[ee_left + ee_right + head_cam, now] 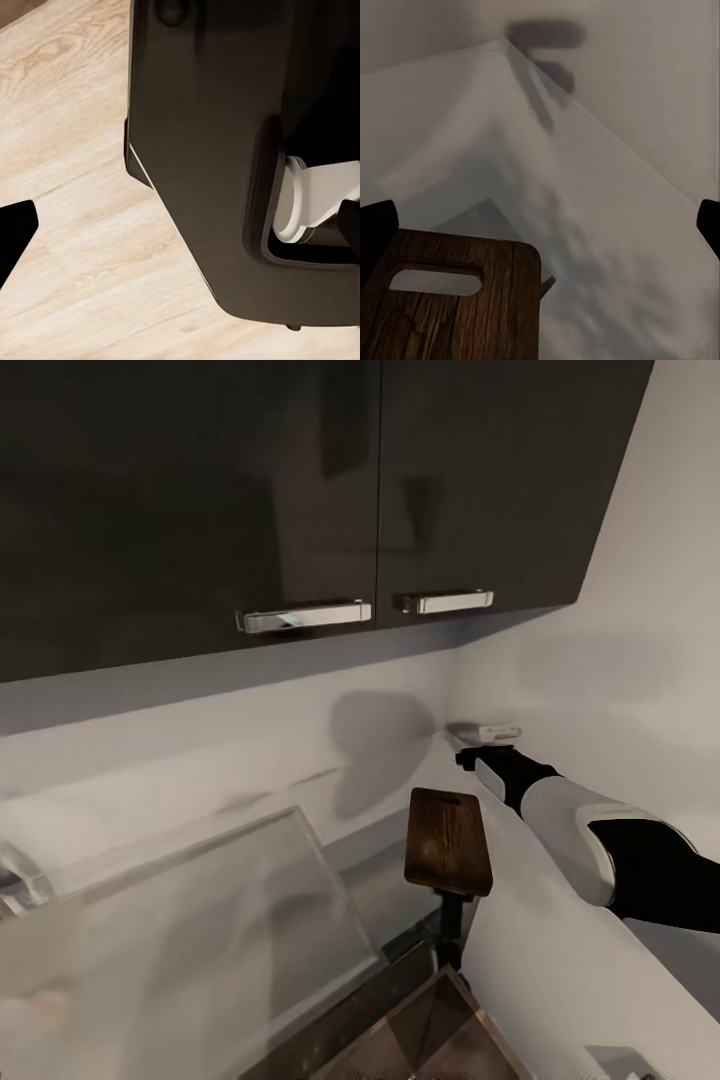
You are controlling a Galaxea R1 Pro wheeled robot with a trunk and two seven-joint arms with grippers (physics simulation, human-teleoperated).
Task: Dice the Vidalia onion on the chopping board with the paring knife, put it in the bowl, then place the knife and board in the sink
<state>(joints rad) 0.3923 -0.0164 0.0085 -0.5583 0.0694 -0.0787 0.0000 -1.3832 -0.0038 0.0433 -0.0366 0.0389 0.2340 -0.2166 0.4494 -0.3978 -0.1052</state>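
The dark brown chopping board (pixel 448 842) shows against the pale countertop (pixel 560 980) near the wall corner, just below and left of my right gripper (pixel 482 737). In the right wrist view the board (pixel 457 307) shows its slot-shaped hole, close under the open right gripper (pixel 541 225), whose fingertips (pixel 375 225) hold nothing. A small dark point (pixel 547 283) pokes out beside the board's edge; I cannot tell what it is. The left gripper (pixel 181 225) hangs open over the wooden floor, beside the robot's black base (pixel 202 150). The onion, knife and bowl are out of view.
Dark glossy wall cabinets (pixel 300 490) with chrome bar handles (pixel 305 617) hang overhead. A translucent slanted panel (pixel 200 940) sits at the lower left. A dark post (pixel 450 925) stands below the board. The walls meet in a corner (pixel 450 700) just behind the right gripper.
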